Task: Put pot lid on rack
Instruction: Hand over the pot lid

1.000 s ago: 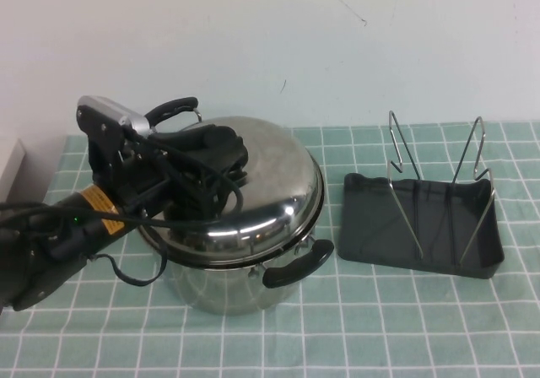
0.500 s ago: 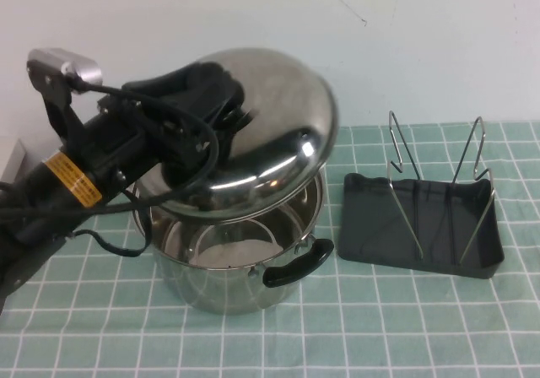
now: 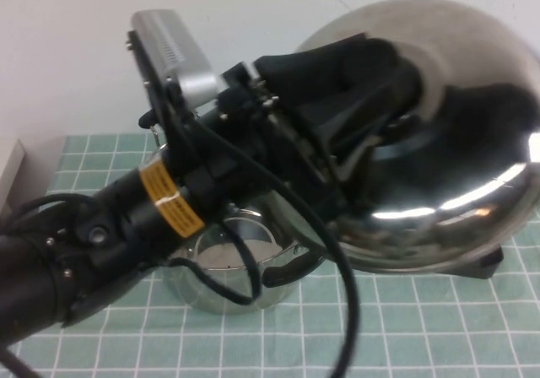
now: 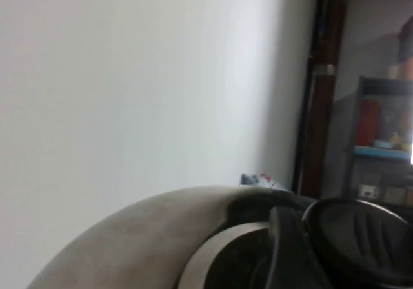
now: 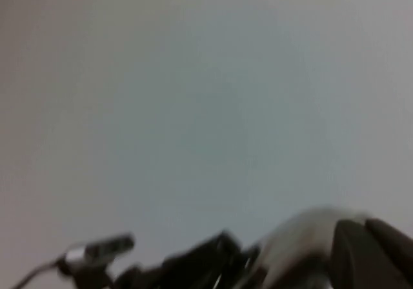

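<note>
One pot lid (image 3: 456,142), steel and domed: hanging high above the table (image 3: 422,327), tilted well towards its edge, dome facing the raised camera. Left gripper (image 3: 371,91): clamping tight around the lid's centre, hiding the knob, reaching in from the left side. Pot (image 3: 224,281): standing uncovered below the left arm, well apart from the lid. Rack (image 3: 494,261): lying to the right of the pot, showing only as a dark corner under the lid's lower rim, wire loops hidden behind the steel. Key relation, as judged: rack sitting below and beyond the lid, so probably calling for a descent with the lid turned edge-down, lining up with the gap between the loops; left arm nearer and already carrying. Risk, as judged: rim striking a wire unseen. Right gripper (image 5: 377,253): staying outside the high view, appearing only as a dark shape at the edge of its own wrist camera, aiming mostly at the wall; grip impossible to tell.
</note>
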